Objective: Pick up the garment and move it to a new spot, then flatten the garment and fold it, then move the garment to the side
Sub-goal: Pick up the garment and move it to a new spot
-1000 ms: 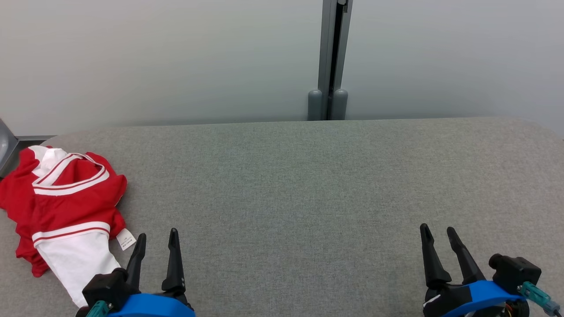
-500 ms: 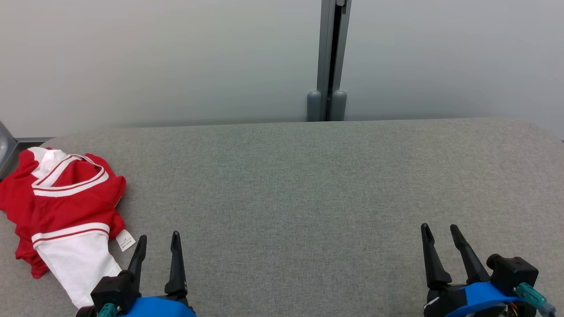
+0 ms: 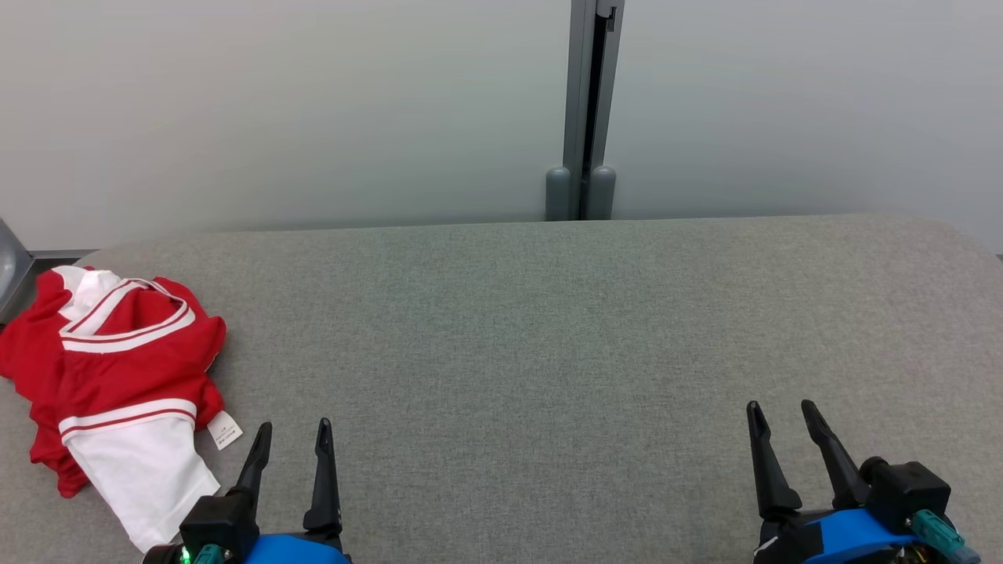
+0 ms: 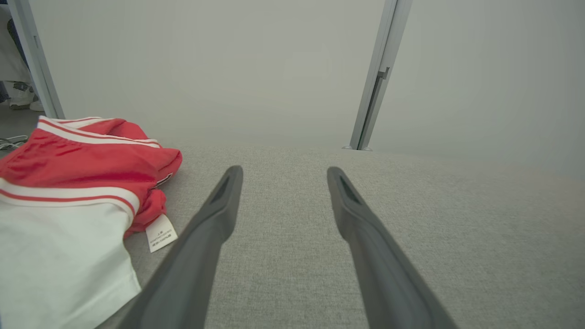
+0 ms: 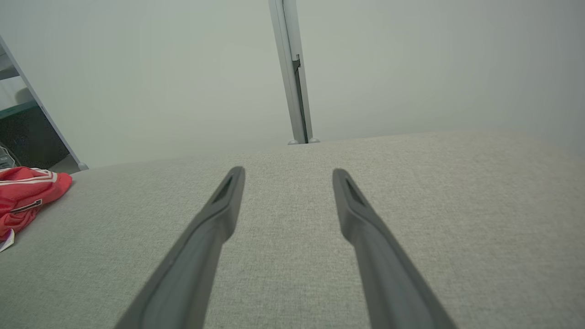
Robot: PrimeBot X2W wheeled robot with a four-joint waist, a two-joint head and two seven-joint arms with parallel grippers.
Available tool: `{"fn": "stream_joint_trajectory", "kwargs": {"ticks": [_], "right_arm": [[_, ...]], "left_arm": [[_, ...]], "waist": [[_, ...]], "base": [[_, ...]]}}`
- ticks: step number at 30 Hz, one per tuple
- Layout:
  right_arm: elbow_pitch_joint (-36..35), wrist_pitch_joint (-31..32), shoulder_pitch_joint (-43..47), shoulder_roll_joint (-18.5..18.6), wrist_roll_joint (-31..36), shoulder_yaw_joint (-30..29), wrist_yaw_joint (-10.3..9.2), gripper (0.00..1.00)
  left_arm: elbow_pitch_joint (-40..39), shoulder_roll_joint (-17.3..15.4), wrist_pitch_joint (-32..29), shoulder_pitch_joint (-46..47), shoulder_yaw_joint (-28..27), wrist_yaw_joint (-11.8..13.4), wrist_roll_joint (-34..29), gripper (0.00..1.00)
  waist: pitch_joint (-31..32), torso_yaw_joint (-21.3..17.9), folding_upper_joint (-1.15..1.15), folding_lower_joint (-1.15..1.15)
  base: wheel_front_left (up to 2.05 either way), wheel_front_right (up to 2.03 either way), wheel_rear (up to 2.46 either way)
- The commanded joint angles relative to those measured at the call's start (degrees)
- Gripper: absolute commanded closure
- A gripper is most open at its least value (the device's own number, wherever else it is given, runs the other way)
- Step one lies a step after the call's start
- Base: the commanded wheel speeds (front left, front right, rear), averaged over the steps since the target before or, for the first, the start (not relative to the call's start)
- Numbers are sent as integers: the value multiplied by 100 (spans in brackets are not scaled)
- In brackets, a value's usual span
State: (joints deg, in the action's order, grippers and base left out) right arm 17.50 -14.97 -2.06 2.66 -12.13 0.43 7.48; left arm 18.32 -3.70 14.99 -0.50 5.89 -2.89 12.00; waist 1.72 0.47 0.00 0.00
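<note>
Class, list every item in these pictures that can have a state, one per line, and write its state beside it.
garment: bunched up, not folded, lying at the left end of the table, not held.
care label: sticking out from the garment, flat on the table.
left pincer: open, empty, beside the garment.
right pincer: open, empty, over the table's right part.

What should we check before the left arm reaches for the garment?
1. The left gripper open, nothing held: ok.
2. The right gripper open, nothing held: ok.
3. The garment in sight, crumpled on the table near its left end: ok.
4. The left gripper aimed at the garment: not ok; the garment lies to the left of its fingers.
5. The garment fully on the table, no overhang at the left: cannot tell.
</note>
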Motion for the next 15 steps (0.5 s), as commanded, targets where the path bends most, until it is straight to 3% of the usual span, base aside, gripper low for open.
{"fn": "stream_joint_trajectory", "kwargs": {"ticks": [1, 15], "right_arm": [[-24, -34, 77, 40, 27, -16, 3, 0], [72, -33, 72, 39, -34, -48, 3, 0]], "left_arm": [[13, -11, 30, -14, -14, 25, -9, 0], [81, -33, 30, 46, 21, 63, 97, 0]], "waist": [[4, 5, 0, 0], [7, 77, 0, 0]], "base": [[0, 0, 0], [0, 0, 0]]}}
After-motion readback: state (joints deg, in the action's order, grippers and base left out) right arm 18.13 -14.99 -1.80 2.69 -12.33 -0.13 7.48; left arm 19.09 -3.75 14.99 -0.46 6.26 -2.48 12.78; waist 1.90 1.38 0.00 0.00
